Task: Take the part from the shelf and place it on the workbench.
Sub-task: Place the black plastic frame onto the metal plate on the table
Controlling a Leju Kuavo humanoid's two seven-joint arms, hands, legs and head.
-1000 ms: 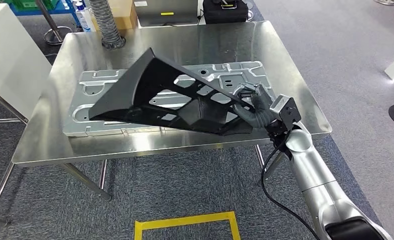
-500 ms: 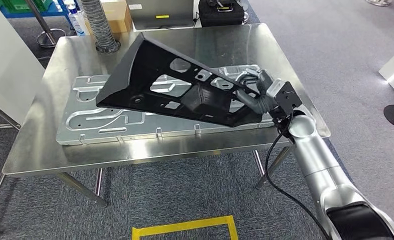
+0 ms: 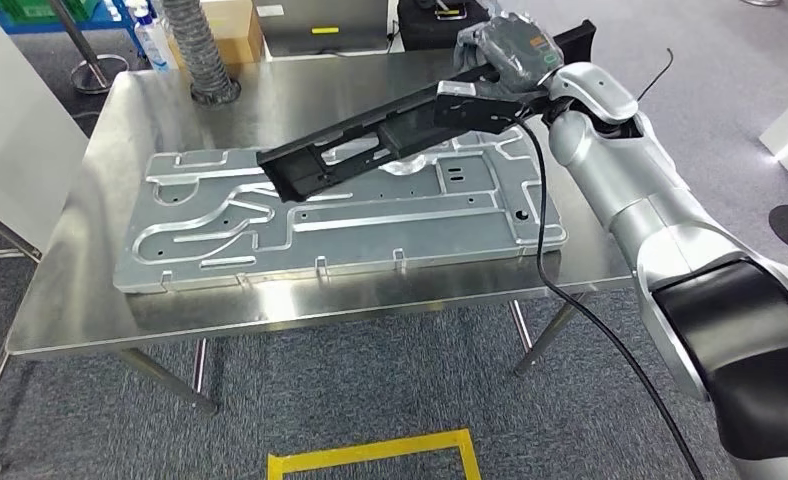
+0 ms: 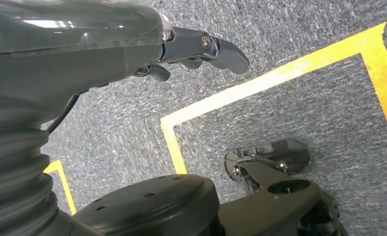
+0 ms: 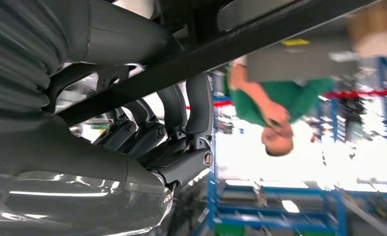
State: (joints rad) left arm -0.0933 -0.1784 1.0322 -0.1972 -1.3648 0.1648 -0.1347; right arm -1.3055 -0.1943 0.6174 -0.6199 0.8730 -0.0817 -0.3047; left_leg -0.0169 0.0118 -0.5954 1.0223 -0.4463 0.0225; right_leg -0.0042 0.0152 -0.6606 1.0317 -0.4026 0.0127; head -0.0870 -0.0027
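Aloft, part [image 3: 370, 150] in right hand [image 3: 510, 45]

Silver right arm [image 3: 630, 190], black cable, grey ribbed wrist cover

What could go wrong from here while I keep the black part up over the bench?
The right hand grips the long black part at one end only, so the free end hangs far out over the stamped metal panel; it may sag, twist or slip in the fingers.
The low free end could strike or scrape the panel if lowered unevenly.
A person stands beyond the hand in the right wrist view; a wide swing could come near them.
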